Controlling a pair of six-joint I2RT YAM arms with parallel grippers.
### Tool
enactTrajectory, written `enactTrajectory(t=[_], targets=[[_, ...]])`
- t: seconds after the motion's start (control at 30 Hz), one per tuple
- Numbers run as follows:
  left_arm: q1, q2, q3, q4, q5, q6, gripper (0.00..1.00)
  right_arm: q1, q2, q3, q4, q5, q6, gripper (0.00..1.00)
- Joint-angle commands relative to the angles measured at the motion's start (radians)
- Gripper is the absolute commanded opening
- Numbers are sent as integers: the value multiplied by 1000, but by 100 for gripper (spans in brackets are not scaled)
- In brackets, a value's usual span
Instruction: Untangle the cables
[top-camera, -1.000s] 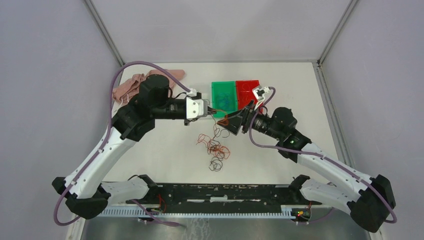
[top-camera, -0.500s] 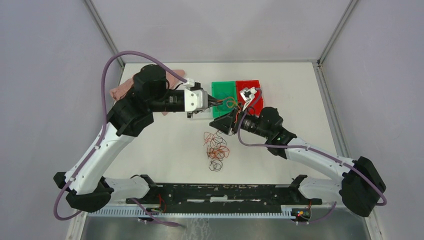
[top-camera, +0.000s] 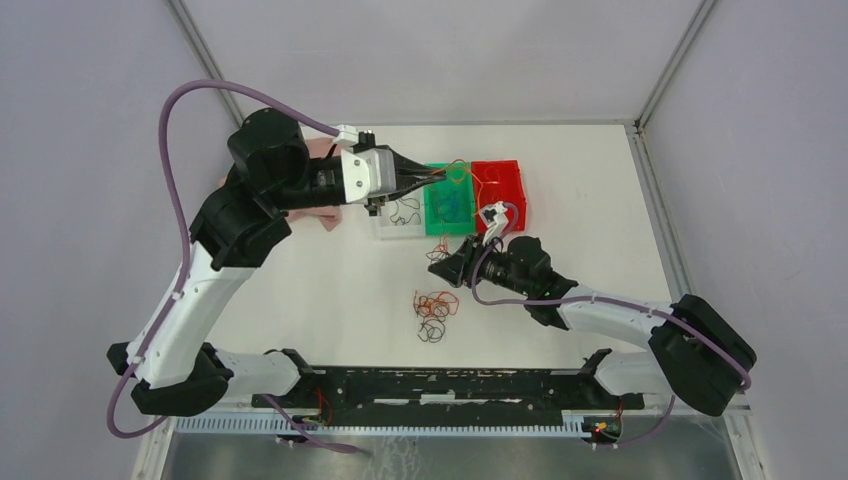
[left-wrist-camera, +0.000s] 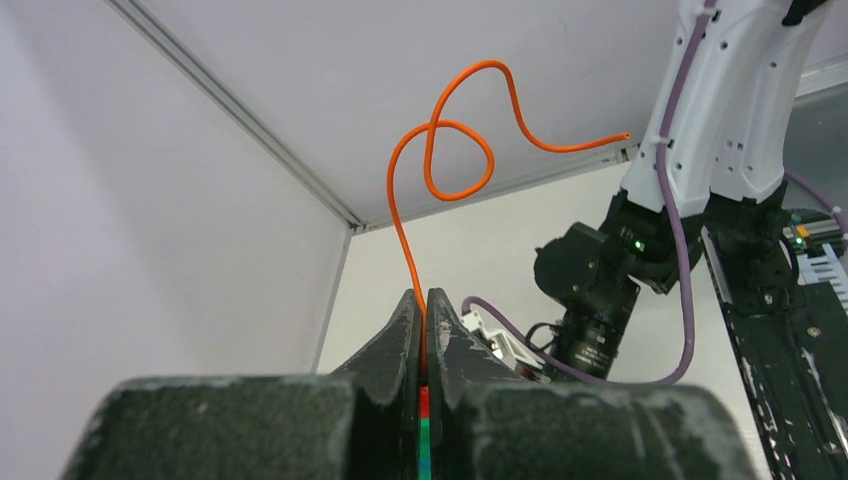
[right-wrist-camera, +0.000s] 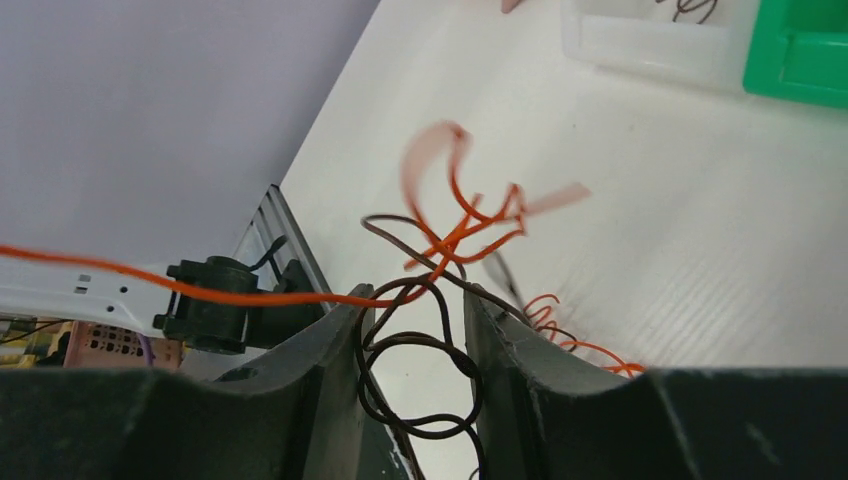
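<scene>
**Cables** (top-camera: 434, 308): a small wad of orange and dark curly wires. It lies on the tabletop (top-camera: 330, 290) near the middle, just in front of the right claw, and its loops are interlocked. Judged part sorted, with more to pull apart.

**Orange wire** (left-wrist-camera: 440, 150): a single strand, well clear of the wad. It is held partway along, the rest hangs down to a small tangle at the right claw, and its curled free end stands in the air touching nothing. It is probably held high to draw it out of the tangle.

**Left claw** (left-wrist-camera: 421, 305): pressed together on the orange wire. It hangs above the green bin (top-camera: 436, 185), most likely so the strand can be dropped there.

**Right claw** (right-wrist-camera: 415, 310): fingers apart, well above the tabletop, around wires that hang in the air. A dark wire (right-wrist-camera: 420, 345) loops through the gap and an orange strand crosses it. Neither looks pinched. The claw seems placed to take the next strand or to steady the tangle.

**Clear tray** (top-camera: 385, 228): stands beside the green bin on the far half of the tabletop and holds dark wires. The three containers are judged to be sorting places, one per colour. What the green bin holds is too small to tell.
</scene>
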Motion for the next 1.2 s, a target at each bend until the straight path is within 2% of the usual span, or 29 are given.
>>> enactTrajectory(t=[0.0,0.4,0.6,0.73,1.17], targets=[[-7,12,86,74,6,-70,3,5,16,-28,77,41,-4,43],[-7,55,251,82,-11,-59,3,7,83,-113,94,109,-9,35],[-6,50,292,146,-63,6,3,7,118,-162,126,131,-5,33],[-6,36,273,270,-170,51,3,7,135,-188,140,142,-5,33],[-6,12,125,871,-615,251,3,7,192,-231,161,166,-4,33]])
